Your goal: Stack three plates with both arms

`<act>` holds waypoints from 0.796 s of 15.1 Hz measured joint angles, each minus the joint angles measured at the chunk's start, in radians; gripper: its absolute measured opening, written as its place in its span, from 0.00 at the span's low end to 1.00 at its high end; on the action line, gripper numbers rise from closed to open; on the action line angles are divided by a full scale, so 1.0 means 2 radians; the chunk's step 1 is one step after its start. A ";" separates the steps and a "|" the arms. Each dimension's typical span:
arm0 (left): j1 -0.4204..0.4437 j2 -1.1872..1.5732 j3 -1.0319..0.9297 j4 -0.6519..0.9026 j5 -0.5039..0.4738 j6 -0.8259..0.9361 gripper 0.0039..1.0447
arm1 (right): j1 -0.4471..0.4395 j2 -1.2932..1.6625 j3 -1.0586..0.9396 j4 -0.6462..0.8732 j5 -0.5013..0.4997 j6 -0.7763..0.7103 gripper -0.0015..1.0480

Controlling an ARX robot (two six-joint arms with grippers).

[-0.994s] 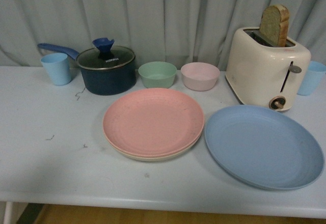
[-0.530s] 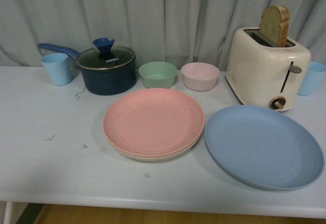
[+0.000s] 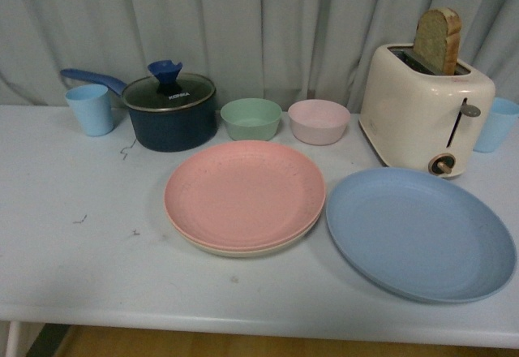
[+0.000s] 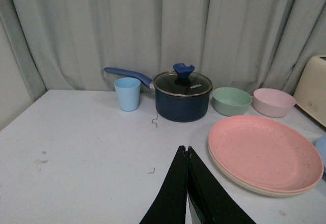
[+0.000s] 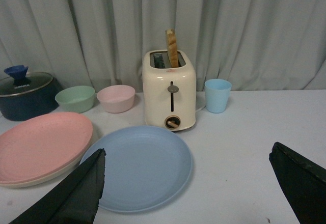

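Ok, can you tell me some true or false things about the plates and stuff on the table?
The pink plate lies on the beige plate. True.
The blue plate is on top of them. False: it lies alone on the table beside them.
Bread sticks out of the toaster. True.
The pot is open. False: its lid is on.
The left gripper is shut. True.

Backdrop: pleated grey curtain (image 3: 243,24) across the whole width
Furniture: pale white table (image 3: 73,268), faintly scuffed
Floor: wood-toned strip (image 3: 243,346) below the table's near edge
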 joint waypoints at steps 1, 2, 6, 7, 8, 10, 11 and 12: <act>0.000 -0.013 0.000 -0.012 0.000 0.000 0.01 | 0.000 0.000 0.000 0.000 0.000 0.000 0.94; 0.000 -0.023 0.000 -0.021 0.000 0.000 0.01 | 0.000 0.000 0.000 0.000 0.000 0.000 0.94; 0.000 -0.100 0.000 -0.128 0.002 0.000 0.01 | 0.000 0.000 0.000 0.000 0.000 0.000 0.94; 0.000 -0.129 0.001 -0.127 0.000 0.000 0.01 | 0.000 0.000 0.000 0.000 0.000 0.000 0.94; 0.000 -0.127 0.002 -0.130 -0.001 0.000 0.01 | 0.000 0.000 0.000 0.001 0.000 0.000 0.94; 0.000 -0.127 0.000 -0.130 0.000 0.000 0.01 | 0.000 0.000 0.000 0.000 0.000 0.000 0.94; 0.000 -0.127 0.000 -0.132 0.000 0.000 0.01 | 0.000 0.000 0.000 0.000 0.000 0.000 0.94; 0.000 -0.127 0.000 -0.132 0.000 0.000 0.01 | 0.000 0.000 0.000 0.000 0.000 0.000 0.94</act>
